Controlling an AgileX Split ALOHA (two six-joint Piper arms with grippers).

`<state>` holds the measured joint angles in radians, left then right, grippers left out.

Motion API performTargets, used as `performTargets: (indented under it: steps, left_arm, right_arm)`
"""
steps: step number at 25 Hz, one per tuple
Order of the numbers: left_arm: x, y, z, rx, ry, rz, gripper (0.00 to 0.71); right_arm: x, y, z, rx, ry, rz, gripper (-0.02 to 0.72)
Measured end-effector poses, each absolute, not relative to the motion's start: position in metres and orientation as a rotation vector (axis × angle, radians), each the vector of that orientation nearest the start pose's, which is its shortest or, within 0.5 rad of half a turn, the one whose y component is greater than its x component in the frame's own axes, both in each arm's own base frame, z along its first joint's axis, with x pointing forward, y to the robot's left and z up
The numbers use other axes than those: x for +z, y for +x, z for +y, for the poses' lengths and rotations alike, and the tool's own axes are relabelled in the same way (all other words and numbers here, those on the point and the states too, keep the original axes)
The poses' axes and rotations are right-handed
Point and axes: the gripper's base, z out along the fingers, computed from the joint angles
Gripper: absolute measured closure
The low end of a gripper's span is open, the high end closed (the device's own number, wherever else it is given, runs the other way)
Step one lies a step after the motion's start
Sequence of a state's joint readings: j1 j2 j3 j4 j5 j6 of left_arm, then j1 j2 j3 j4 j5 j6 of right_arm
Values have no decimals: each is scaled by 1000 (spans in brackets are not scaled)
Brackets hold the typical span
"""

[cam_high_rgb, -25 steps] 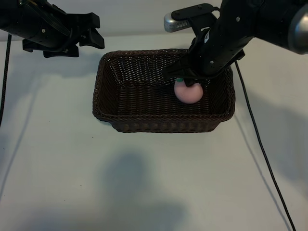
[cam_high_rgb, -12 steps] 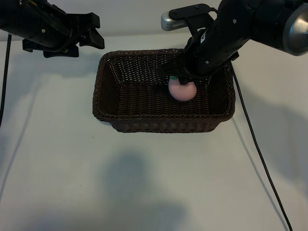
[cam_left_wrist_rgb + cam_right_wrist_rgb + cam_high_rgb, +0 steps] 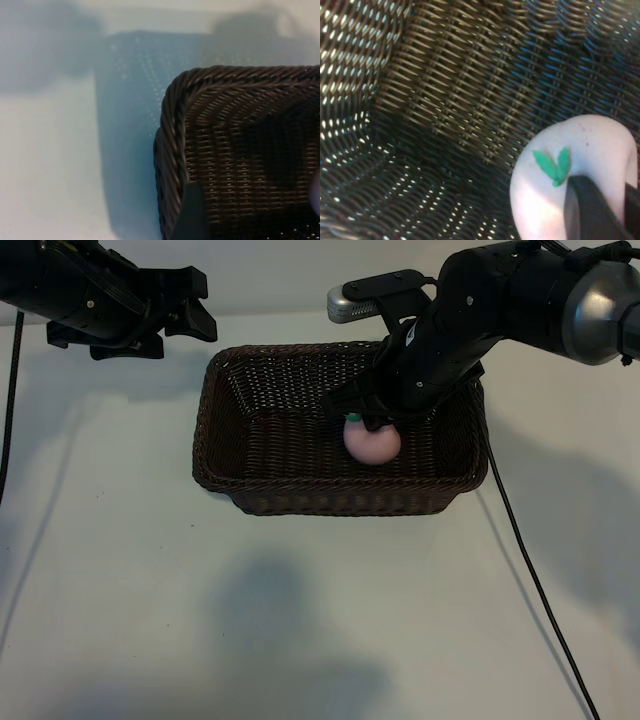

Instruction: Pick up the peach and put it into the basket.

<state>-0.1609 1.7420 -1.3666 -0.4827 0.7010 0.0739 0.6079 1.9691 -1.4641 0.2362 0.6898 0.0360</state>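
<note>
Peach point(image 3: 372, 442) inside basket point(image 3: 215, 430), right gripper point(image 3: 375, 421) fingers touching it, grip unclear; left gripper point(image 3: 190, 305) fingers wide.

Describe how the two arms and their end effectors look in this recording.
Both arms are matte black with chunky, angular links. The left end effector is black. The right end effector is black too; a silver-grey camera module sits above it, and a thin black cable trails across the white table.

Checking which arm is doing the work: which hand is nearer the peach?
The right. The right hand sits directly over the peach inside the basket, a finger touching it. The left hand is parked beyond the basket's far left corner.
</note>
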Motion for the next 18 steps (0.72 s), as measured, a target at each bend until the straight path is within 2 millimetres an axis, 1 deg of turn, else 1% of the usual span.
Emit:
performTargets:
  steps: [1, 6, 7, 9, 11, 18]
  left_arm:
    - [275, 375, -89, -571, -57, 2532, 121]
    - [275, 375, -89, -571, -57, 2532, 121]
    - [275, 375, -89, -571, -57, 2532, 121]
    - [275, 375, -89, -571, -57, 2532, 121]
    - [275, 375, -89, -571, -57, 2532, 121]
    - [275, 375, -89, -571, -57, 2532, 121]
  right_arm:
    - [206, 341, 254, 453, -575, 2668, 548]
    - [206, 341, 254, 450, -579, 2667, 332]
    - [206, 341, 254, 450, -583, 2666, 296]
    - [208, 341, 254, 448, -602, 2668, 251]
    - [215, 343, 256, 450, -619, 2665, 232]
    - [250, 348, 260, 449, -675, 2663, 225]
